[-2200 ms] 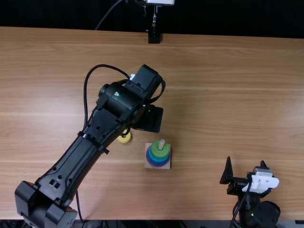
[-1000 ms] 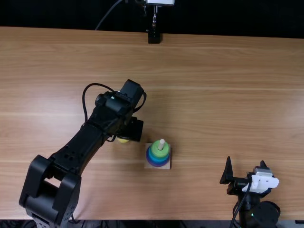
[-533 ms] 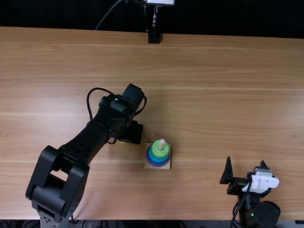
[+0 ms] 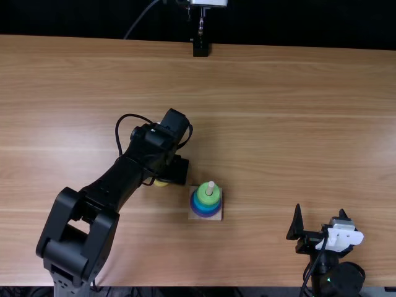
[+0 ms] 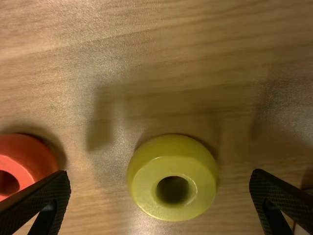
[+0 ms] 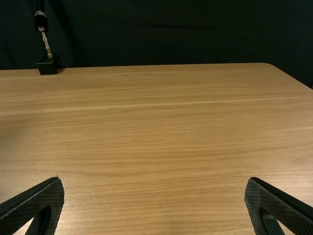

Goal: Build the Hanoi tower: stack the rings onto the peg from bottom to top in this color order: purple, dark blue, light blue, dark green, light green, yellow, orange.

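Note:
My left gripper (image 4: 171, 169) is low over the table, left of and slightly beyond the peg's square base (image 4: 216, 217), partly covering the yellow ring (image 4: 161, 184). In the left wrist view the gripper (image 5: 160, 175) is open, with the yellow ring (image 5: 171, 152) lying flat between and below its fingers; an orange-red ring (image 5: 34, 157) lies beside one fingertip. On the peg (image 4: 210, 185), a light green ring (image 4: 214, 195) tops the stack, with blue and purple edges showing under it. My right gripper (image 4: 320, 213), in its wrist view the gripper (image 6: 153, 181), stands open with nothing between its fingers.
A black stand foot (image 4: 201, 48) stands at the table's far edge, also seen as a black foot (image 6: 49, 64) in the right wrist view. The left forearm (image 4: 117, 182) extends across the table's left side, left of the stack.
Since the earliest frame my left arm has drawn back toward the near left, bringing its gripper over the yellow ring. Over the last half second it has shifted slightly right. The right arm has stayed still.

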You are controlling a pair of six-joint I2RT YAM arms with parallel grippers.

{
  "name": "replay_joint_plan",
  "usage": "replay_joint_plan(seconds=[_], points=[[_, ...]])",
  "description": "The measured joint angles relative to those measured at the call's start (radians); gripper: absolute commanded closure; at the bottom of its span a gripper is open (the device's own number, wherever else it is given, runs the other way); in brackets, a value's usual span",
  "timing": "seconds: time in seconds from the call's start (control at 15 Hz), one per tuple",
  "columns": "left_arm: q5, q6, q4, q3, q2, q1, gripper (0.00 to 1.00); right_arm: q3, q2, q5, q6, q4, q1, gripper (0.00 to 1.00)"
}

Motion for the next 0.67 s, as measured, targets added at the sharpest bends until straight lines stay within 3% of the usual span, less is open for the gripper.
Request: replay_joint_plan(seconds=[0.47,0.67], points=[[0.005,0.000,0.000,0.000,0.018,-0.007,0.00,0.000,0.000,0.000,0.000,0.000,0.000,0.00],[0.079,0.000,0.000,-0.002,0.018,-0.006,0.00,0.000,0.000,0.000,0.000,0.000,0.000,0.00]])
